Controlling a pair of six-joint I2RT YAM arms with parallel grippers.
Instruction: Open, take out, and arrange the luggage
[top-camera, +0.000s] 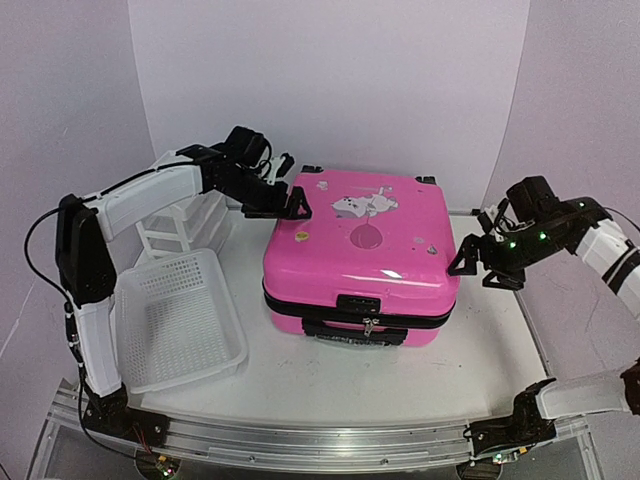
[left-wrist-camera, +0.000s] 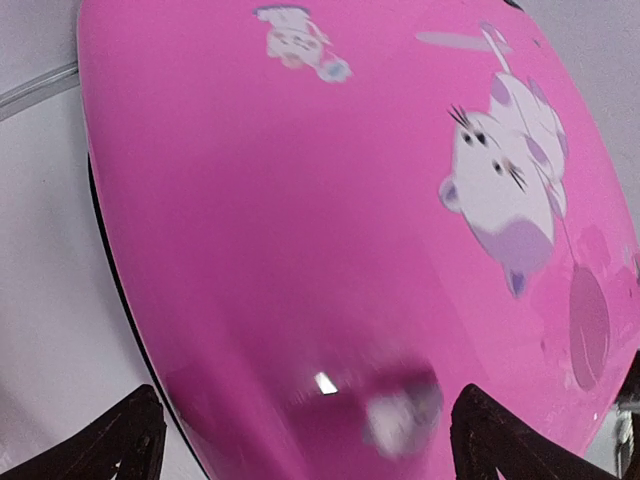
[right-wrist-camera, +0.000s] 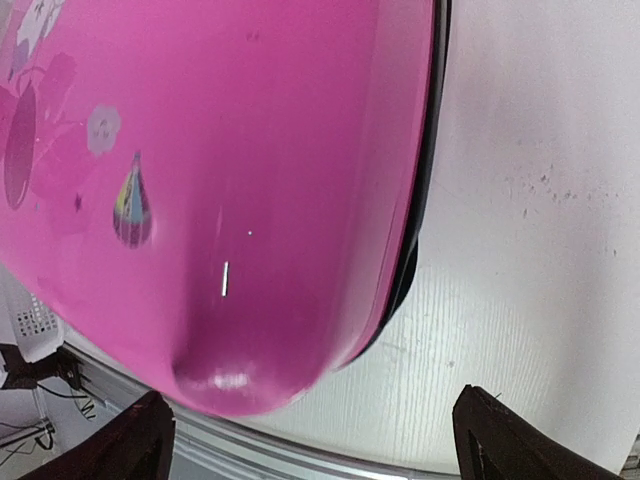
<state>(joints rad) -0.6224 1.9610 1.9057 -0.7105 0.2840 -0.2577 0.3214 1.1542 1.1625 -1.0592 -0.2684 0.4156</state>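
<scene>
The large bright-pink hard-shell suitcase (top-camera: 360, 250) lies flat and closed at the centre of the white table (top-camera: 400, 390), just right of the white mesh plastic basket (top-camera: 175, 320). The left gripper (top-camera: 275, 205) is at its far-left corner and the right gripper (top-camera: 483, 270) at its right edge. Both are spread wide and hold nothing. The shell is probably rigid, glossy and slippery, so the curved lid offers poor purchase. Better holds are likely the black zipper trim (top-camera: 300, 305) or the front handle (top-camera: 350, 335).
</scene>
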